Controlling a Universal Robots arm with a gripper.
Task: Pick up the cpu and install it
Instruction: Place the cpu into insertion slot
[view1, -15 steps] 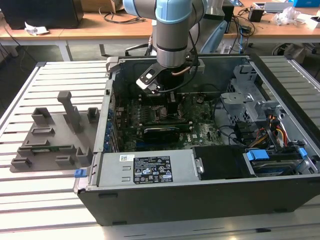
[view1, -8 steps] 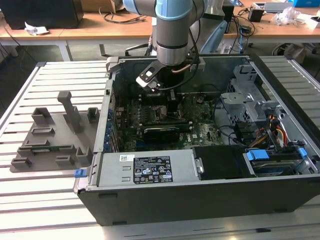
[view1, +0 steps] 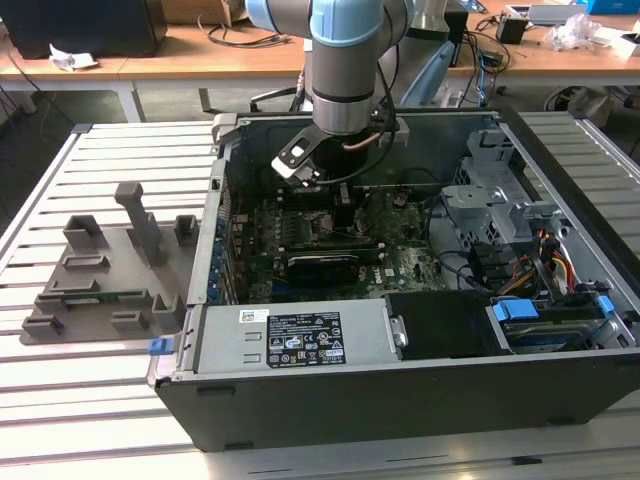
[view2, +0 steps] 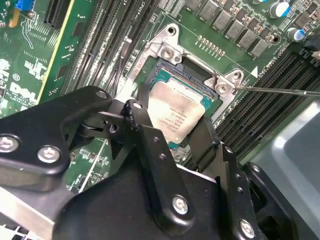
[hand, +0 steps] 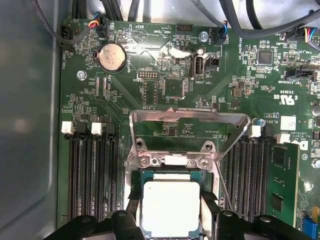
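— Jaws, how do they stand?
— Closed on the cpu (view2: 177, 107). In both wrist views the two black fingers (view2: 145, 131) sit against two opposite edges of the chip, one on each side, and the gripper (view2: 175, 125) is right over it.
— And where is the cpu itself?
— Down in the socket (view2: 167, 50) on the motherboard (hand: 165, 85). It lies flat, silvery top up, with a teal border showing round it. In the first wrist view it sits square within the socket's opening. Whether it is fully seated I cannot tell.
— Is the socket shut over it?
— No. The metal load plate (hand: 190, 117) stands raised and open at the socket's edge. The thin lever rod (view2: 280, 91) sticks out sideways over the memory slots (hand: 92, 180), which run along both sides of the socket.
— What about the wider scene?
— In the exterior view the arm (view1: 345, 70) reaches straight down into the open computer case (view1: 560, 400), which lies on a slatted table (view1: 60, 420). The grey fixture (view1: 110, 270) with upright posts lies on the table at the exterior view's left, just beside the case and well apart from the gripper
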